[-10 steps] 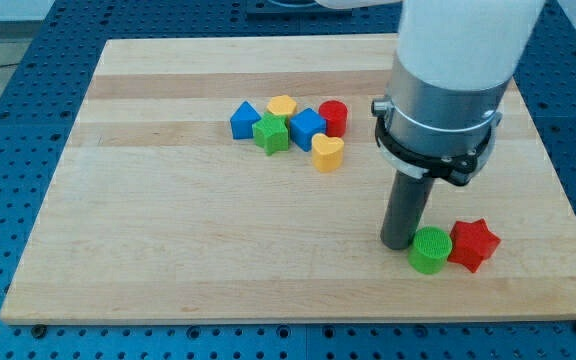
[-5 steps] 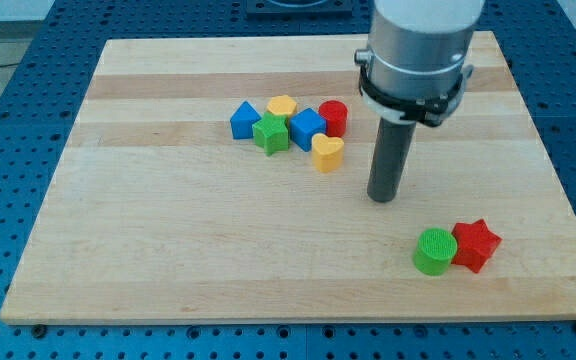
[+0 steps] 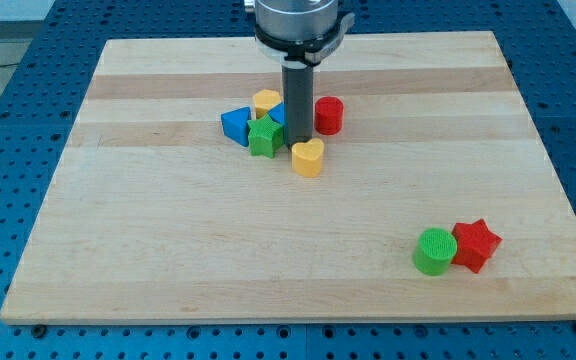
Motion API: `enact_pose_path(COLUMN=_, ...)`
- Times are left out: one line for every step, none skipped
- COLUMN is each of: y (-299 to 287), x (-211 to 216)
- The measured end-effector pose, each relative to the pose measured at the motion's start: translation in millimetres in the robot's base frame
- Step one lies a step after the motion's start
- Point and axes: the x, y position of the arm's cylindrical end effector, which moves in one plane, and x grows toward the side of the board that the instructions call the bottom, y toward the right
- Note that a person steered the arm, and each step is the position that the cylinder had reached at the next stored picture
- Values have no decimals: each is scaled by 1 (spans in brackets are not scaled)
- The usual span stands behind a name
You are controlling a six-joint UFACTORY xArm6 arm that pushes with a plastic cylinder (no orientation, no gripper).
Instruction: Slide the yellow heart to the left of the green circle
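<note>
Tip (image 3: pixel 299 137) bare rod, touching yellow heart (image 3: pixel 308 158) top edge; green circle (image 3: pixel 432 250) well apart

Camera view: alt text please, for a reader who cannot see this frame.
My tip sits just behind the yellow heart, amid a cluster with a green star, blue triangle and red cylinder. The green circle touches a red star at the board's lower right.
</note>
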Motion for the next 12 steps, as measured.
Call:
enact_pose_path(y=18, x=18)
enact_pose_path(y=27, x=39)
enact_pose_path(y=27, x=68)
enact_pose_path(y=27, x=96)
enact_pose_path(y=26, x=114)
enact_pose_path(y=16, x=124)
enact_pose_path(y=15, x=140)
enact_pose_path(y=15, x=152)
enact_pose_path(y=-9, x=157)
enact_pose_path(y=-24, x=172)
enact_pose_path(y=-18, x=184)
enact_pose_path(y=-3, x=184)
